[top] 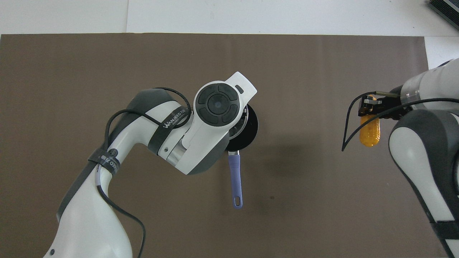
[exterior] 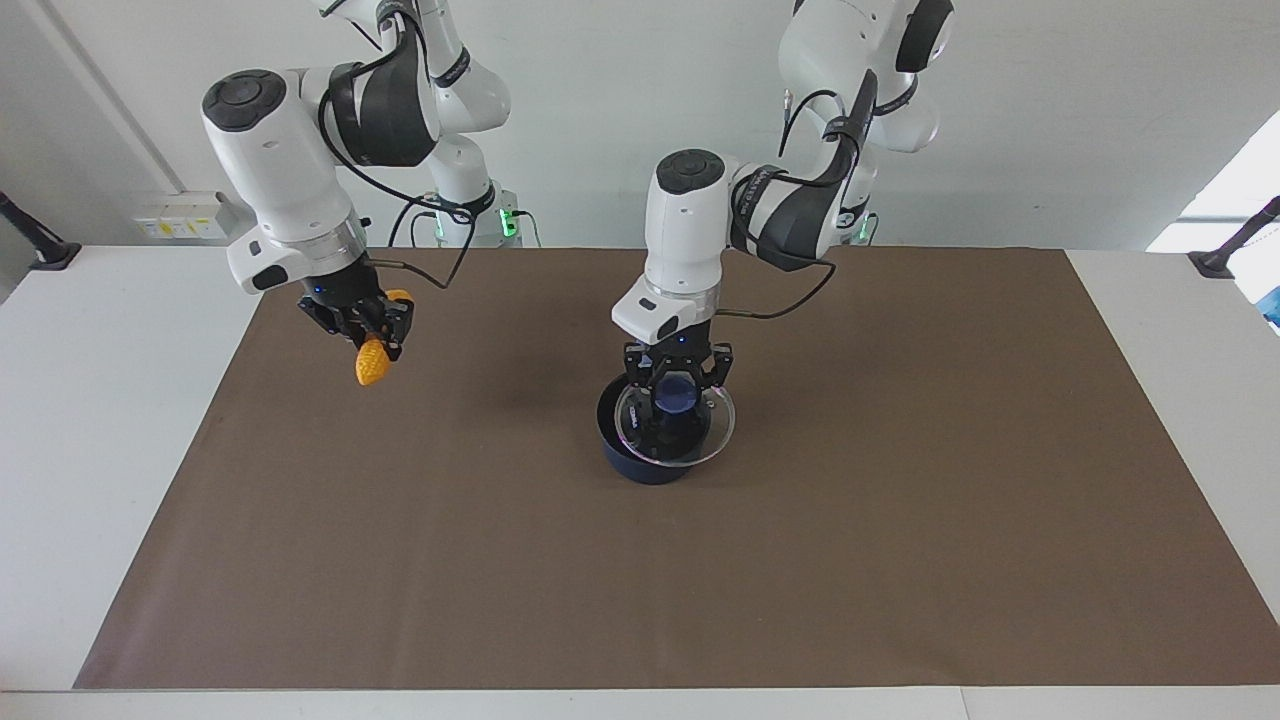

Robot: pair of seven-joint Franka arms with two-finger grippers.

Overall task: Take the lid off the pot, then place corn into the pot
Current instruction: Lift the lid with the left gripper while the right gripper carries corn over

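Lid (exterior: pixel 676 425): glass disc, raised off the pot (exterior: pixel 640 462) and shifted toward the left arm's end, blue knob clamped between the fingertips of the left gripper (exterior: pixel 677 388) directly above it. Pot: mid-mat (exterior: pixel 900 520), black interior partly uncovered, long handle (top: pixel 235 181) pointing toward the robots. Corn (exterior: pixel 372 364): hanging tip-down from the clenched right gripper (exterior: pixel 366 326), over the mat toward the right arm's end, well apart from the pot.

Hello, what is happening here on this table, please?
The left hand is shut on the knob of the lid and holds it raised and partly off the pot. The right hand holds the corn in the air over the brown mat, toward the right arm's end.
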